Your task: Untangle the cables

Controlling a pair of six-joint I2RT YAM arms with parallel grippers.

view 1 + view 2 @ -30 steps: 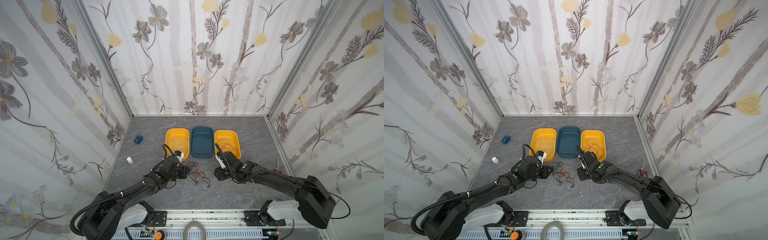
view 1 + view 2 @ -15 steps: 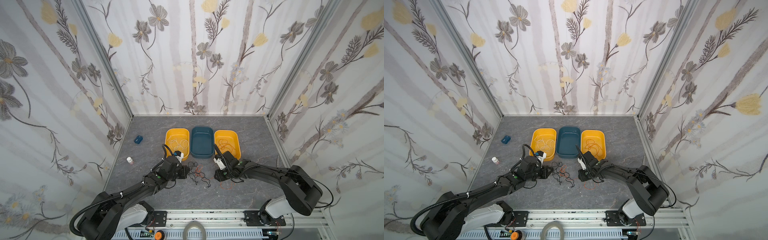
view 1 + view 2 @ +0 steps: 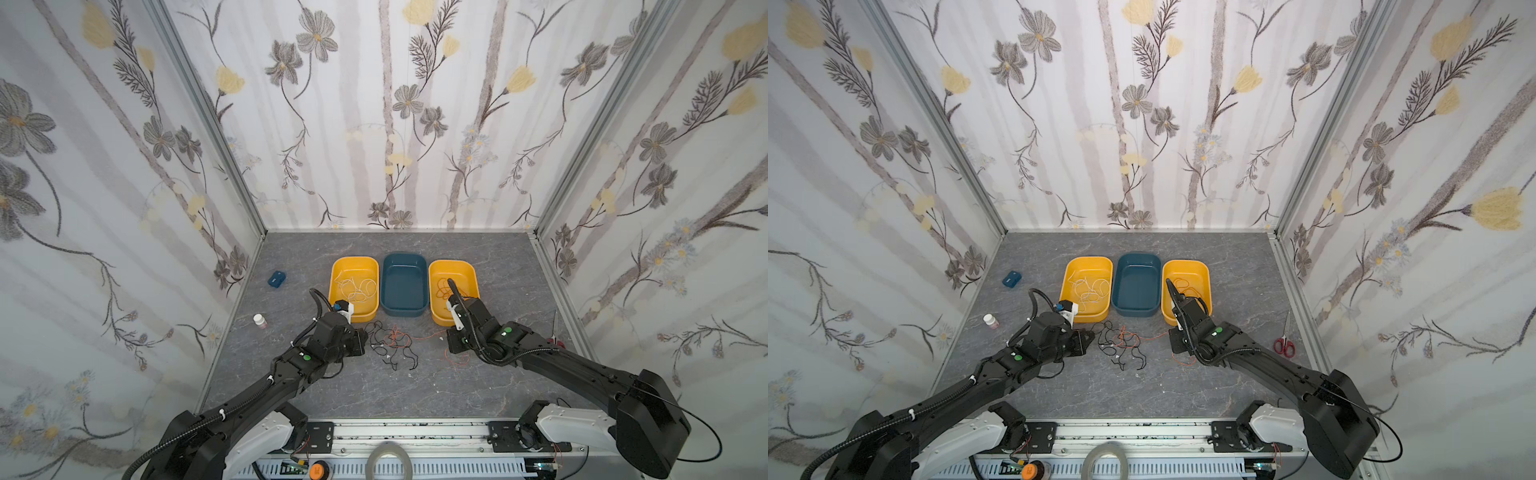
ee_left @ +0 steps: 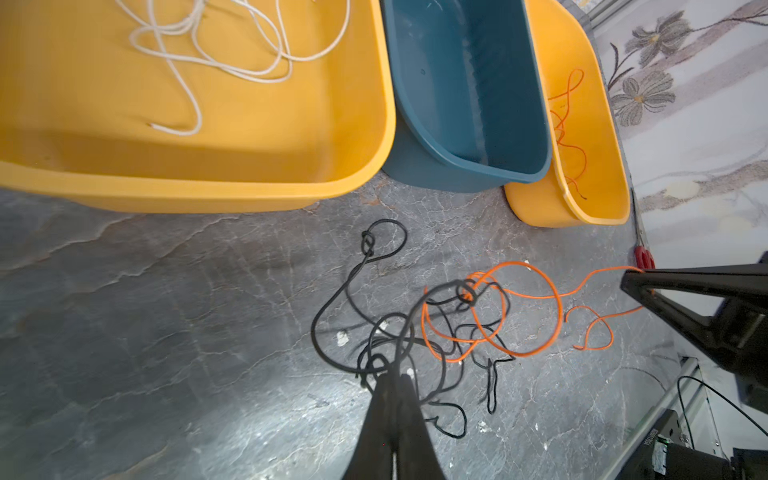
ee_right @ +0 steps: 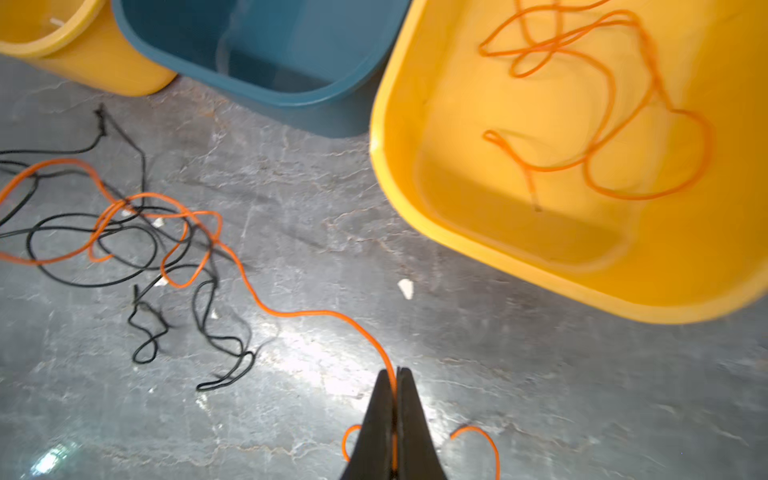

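Only writing: small print on a black box (image 4: 660, 446) at the edge of the left wrist view, too small to read.

Left gripper (image 4: 395, 376): tips pressed together, pinching a black cable (image 4: 368, 243) strand at the tangle's edge. Right gripper (image 5: 395, 374): tips closed on the orange cable (image 5: 299, 314), which runs from them back into the tangle.

Tangle of cables (image 3: 390, 343): black and orange, on the grey table (image 3: 374, 395) between the grippers, just in front of the bins.

Bins in a row: left yellow bin (image 3: 355, 264) holds a white cable (image 3: 359, 286), teal bin (image 3: 405, 311) in the middle, right yellow bin (image 3: 453, 262) holds a second orange cable (image 5: 602, 191).

Top views only: blue box (image 3: 277, 278) and small bottle (image 3: 259, 321), both on the left. Red-handled scissors (image 3: 1284, 345) show clearly in a top view; the left wrist view catches only the handle.
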